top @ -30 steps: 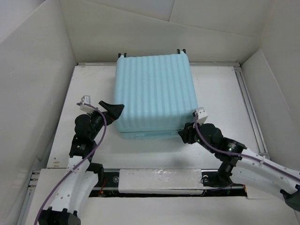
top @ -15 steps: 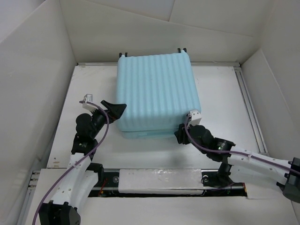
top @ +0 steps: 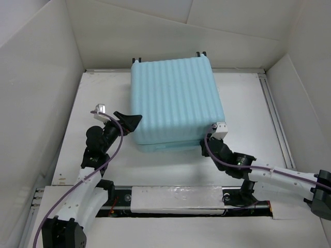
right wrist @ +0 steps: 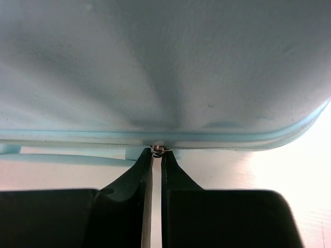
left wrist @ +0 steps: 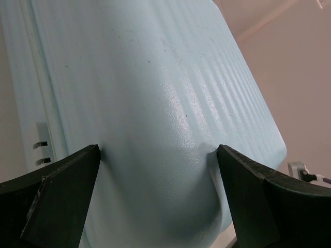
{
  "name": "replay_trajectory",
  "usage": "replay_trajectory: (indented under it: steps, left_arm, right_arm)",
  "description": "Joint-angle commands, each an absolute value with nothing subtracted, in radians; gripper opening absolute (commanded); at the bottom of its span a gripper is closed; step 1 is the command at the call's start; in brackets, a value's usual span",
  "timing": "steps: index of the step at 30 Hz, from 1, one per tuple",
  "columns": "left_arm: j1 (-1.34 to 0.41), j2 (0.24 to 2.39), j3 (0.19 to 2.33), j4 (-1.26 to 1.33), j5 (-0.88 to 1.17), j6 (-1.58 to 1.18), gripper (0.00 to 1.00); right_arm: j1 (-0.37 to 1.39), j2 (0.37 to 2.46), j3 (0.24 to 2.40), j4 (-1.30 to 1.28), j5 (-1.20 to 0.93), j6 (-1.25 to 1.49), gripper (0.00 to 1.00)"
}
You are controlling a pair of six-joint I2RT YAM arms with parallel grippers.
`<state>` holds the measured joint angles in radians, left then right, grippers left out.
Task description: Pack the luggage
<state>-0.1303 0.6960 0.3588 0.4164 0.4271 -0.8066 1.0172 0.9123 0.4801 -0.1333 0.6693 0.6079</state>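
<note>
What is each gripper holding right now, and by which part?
The right gripper pinches a small metal piece, likely the zipper pull, at the seam of the suitcase. The left gripper has its jaws astride the near-left corner; a grip cannot be told.

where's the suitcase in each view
top external: suitcase fills the centre of the frame.
left wrist: it fills most of the frame, one corner between the open jaws of the left gripper.
right wrist: it fills the upper half, above the right gripper, which is shut on the zip pull.
shared landmark: the zip seam, along the near side in top external, at the left edge in left wrist, straight across in right wrist.
</note>
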Motion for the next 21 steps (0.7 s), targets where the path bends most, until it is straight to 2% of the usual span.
replay_trajectory:
  steps: [1,2,4,5,9,14,16,21]
  left_arm:
    - [-0.266,0.732,0.370,0.456,0.467,-0.825,0.88]
    - [-0.390,0.764,0.388,0.442,0.407,-0.825,0.88]
    - [-0.493,0.790,0.469,0.376,0.204,-0.779,0.88]
    - [-0.547,0.802,0.469,0.376,0.181,-0.779,0.88]
    - [-0.557,0.828,0.482,0.443,0.199,-0.811,0.87]
    - [-0.557,0.838,0.422,0.520,0.229,-0.879,0.84]
    - [-0.567,0.838,0.411,0.529,0.229,-0.888,0.83]
    - [-0.633,0.827,0.411,0.529,0.199,-0.899,0.83]
  right_arm:
    - [1.041,0.914,0.474,-0.081,0.749,0.658,0.00]
    - [1.042,0.914,0.474,-0.081,0.749,0.658,0.00]
    - [1.052,0.914,0.486,-0.095,0.749,0.647,0.00]
    - [1.063,0.914,0.500,-0.125,0.739,0.647,0.00]
    - [1.112,0.894,0.512,-0.170,0.718,0.657,0.00]
    - [1.186,0.939,0.512,0.001,0.574,0.638,0.00]
    - [1.259,0.995,0.563,0.055,0.540,0.638,0.00]
    - [1.411,1.290,0.770,0.104,0.531,0.591,0.00]
